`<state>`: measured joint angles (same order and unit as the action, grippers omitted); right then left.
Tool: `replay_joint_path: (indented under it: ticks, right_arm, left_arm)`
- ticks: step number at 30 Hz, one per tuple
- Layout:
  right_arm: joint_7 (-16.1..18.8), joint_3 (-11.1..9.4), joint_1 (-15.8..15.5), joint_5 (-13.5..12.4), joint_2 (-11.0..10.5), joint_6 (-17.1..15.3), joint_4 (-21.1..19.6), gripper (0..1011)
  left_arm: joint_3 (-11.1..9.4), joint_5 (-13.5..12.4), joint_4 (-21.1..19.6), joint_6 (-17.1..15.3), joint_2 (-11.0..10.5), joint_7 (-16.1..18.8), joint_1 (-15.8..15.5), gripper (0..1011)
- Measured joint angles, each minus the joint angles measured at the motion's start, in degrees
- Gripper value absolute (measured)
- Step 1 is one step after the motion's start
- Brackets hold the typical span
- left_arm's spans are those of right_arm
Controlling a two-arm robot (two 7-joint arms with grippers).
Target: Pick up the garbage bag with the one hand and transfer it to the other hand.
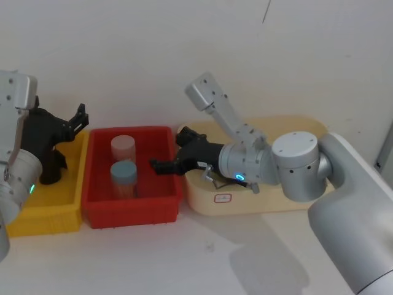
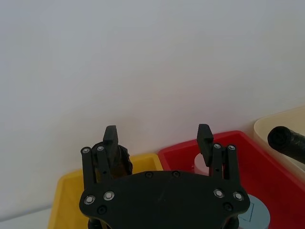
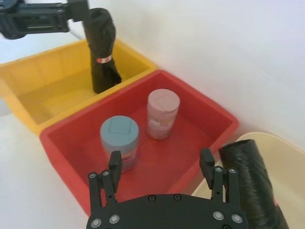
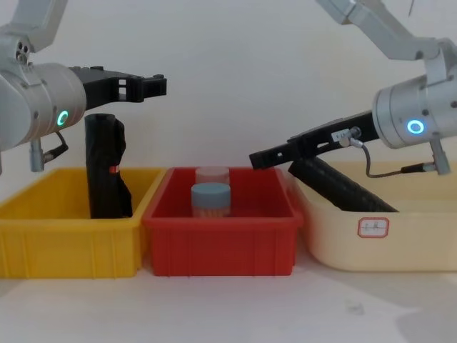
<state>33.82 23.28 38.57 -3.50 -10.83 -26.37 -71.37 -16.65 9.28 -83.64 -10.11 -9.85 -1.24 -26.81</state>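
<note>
White wall behind, white tabletop point(image 1: 245, 258) below. Three bins in row: yellow bin point(image 4: 64, 250), red bin point(image 4: 221, 250), cream bin point(image 4: 428, 243).

My left gripper point(image 2: 157, 131) hovers above yellow bin, jaws spread wide, nothing between. Flared black roll point(image 4: 103, 171) stands upright there, top just beside one finger.

My right gripper point(image 3: 160, 157) hangs over red bin by cream bin's edge, jaws wide apart, empty.

Garbage bag point(image 4: 343, 187) lies tilted in cream bin, upper end toward red bin, just beside my right finger, outside jaws.

Blue-lidded jar point(image 3: 119, 138) and pale jar point(image 3: 163, 112) stand in red bin.
</note>
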Motion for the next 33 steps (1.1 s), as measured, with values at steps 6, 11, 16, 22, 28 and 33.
replay_joint_path:
  ticks: [6,11,16,22,28,33]
  right_arm:
    - [0.41,1.18,-0.22,0.07,-0.01,0.10,-0.19,1002]
    - [0.54,2.64,-0.23,0.35,0.49,0.18,0.10,1001]
    - [0.58,3.85,0.08,0.65,1.21,0.26,0.63,1001]
    - [0.57,4.89,0.74,0.76,2.14,0.32,1.47,1001]
    - [0.43,5.88,1.91,0.84,3.46,0.79,3.52,1001]
    - [0.02,6.65,3.11,1.00,4.62,1.94,6.45,1001]
  left_arm:
    - [0.00,0.00,0.00,0.00,0.00,0.00,0.00,1000]
    - [0.00,0.00,0.00,0.00,0.00,0.00,0.00,1000]
    - [0.00,0.00,0.00,0.00,0.00,0.00,0.00,1000]
    - [0.00,0.00,0.00,0.00,0.00,0.00,0.00,1000]
    - [0.00,0.00,0.00,0.00,0.00,0.00,0.00,1000]
    - [0.00,0.00,0.00,0.00,0.00,0.00,0.00,1001]
